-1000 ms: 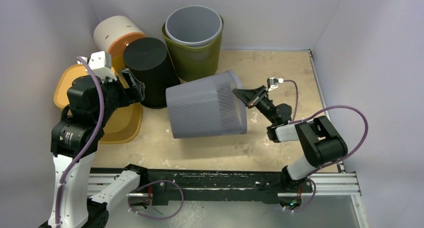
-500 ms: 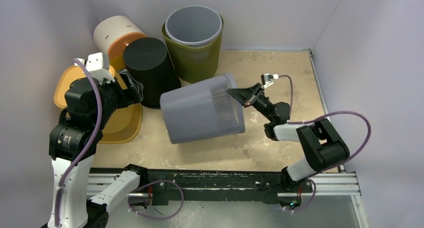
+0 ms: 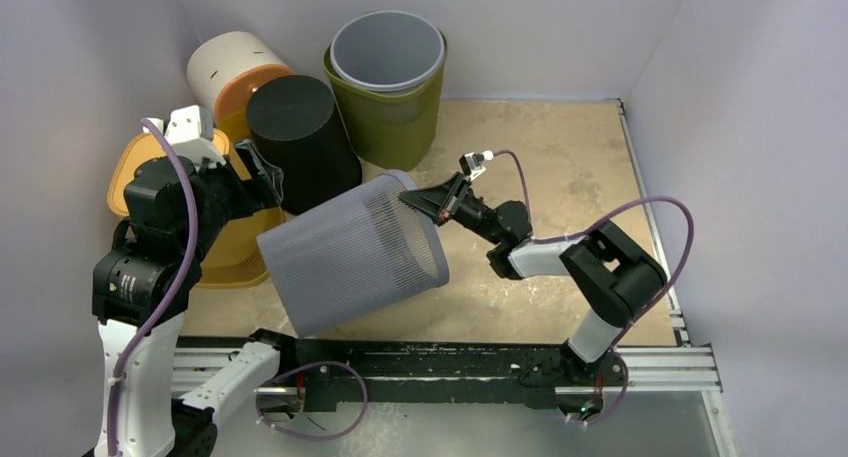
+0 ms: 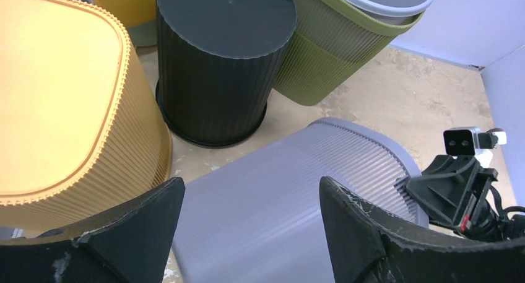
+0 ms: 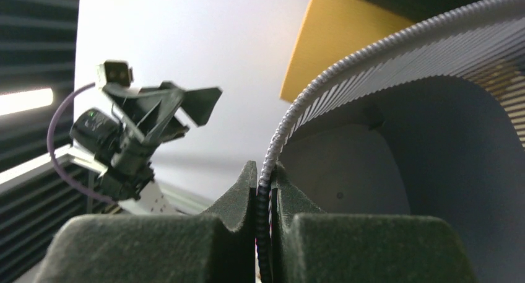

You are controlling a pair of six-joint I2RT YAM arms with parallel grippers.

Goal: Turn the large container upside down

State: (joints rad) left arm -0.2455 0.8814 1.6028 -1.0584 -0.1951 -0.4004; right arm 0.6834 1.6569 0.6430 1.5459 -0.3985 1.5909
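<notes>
The large grey ribbed container (image 3: 350, 252) lies tipped on its side in the near-left part of the table, its closed base toward the near-left corner and its open mouth facing the middle of the table. The right gripper (image 3: 425, 199) reaches in from the right edge and is clamped on the far part of the rim. In the right wrist view its fingers (image 5: 235, 202) are pressed tight on either side of the rim's ribbed edge, one outside the wall and one inside. The left gripper (image 3: 262, 177) hangs above the left side of the table with its jaws spread wide, holding nothing. From its wrist camera the container's ribbed side (image 4: 297, 196) shows below, between the two fingers. A black bin (image 3: 300, 137) stands upside down just beyond the container. A yellow bin (image 3: 240, 247), also upside down, sits by the left edge. An olive bin (image 3: 390, 122) with a grey bin (image 3: 387, 49) nested in it stands at the far edge, and a white and orange container (image 3: 235, 72) lies on its side in the far-left corner.
</notes>
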